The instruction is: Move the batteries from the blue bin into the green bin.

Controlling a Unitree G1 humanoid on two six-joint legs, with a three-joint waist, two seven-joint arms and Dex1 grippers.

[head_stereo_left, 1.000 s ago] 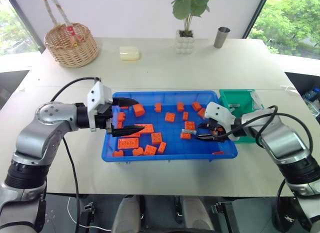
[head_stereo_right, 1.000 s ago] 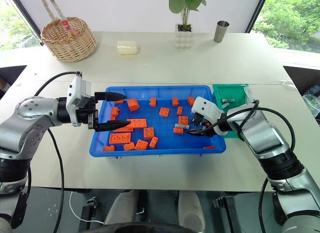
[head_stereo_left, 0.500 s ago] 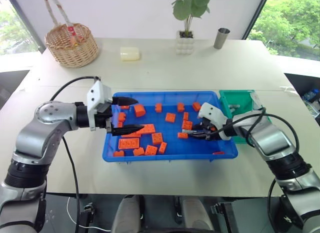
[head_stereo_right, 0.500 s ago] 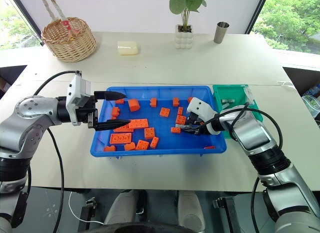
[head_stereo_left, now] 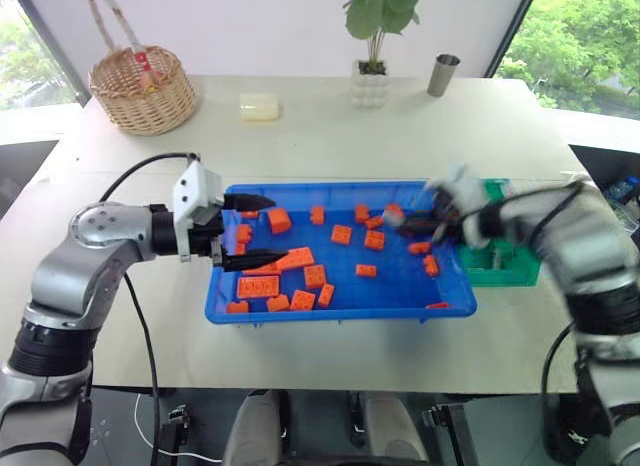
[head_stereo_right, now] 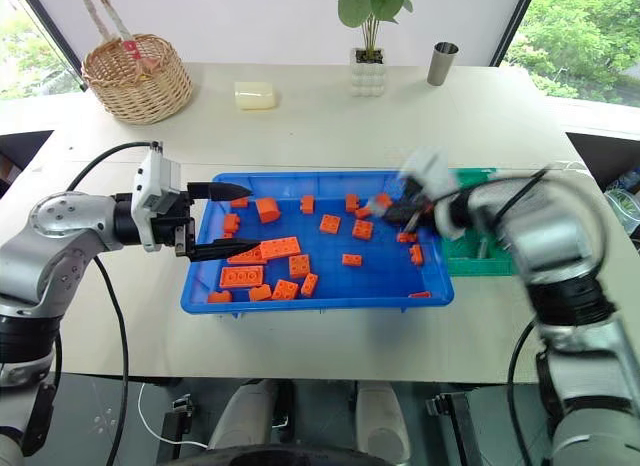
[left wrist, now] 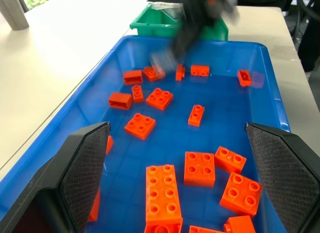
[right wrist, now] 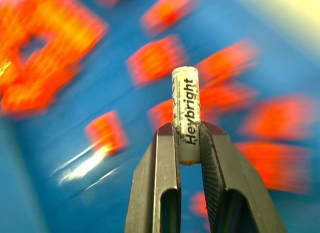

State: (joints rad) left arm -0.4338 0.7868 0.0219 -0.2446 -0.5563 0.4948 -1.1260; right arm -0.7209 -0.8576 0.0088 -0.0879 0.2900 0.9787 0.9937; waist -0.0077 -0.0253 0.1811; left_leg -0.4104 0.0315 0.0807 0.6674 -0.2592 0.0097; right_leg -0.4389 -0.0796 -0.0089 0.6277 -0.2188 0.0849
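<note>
Battery (right wrist: 185, 113) sat clamped between the right gripper (right wrist: 186, 130)'s two black fingers, its long axis running along them and its free end poking out past the tips. That gripper hung over the right end of the blue bin (head_stereo_left: 340, 302), with the green bin (head_stereo_left: 497, 270) just beside it, further to the robot's right, so the right arm was clearly the nearer one for the drop. Left gripper (head_stereo_left: 248, 230) stood spread apart over the blue bin's left end, holding nothing. Motion smeared the right hand in both head views, and its arm covered much of the green bin's inside, so its contents could not be made out.
</note>
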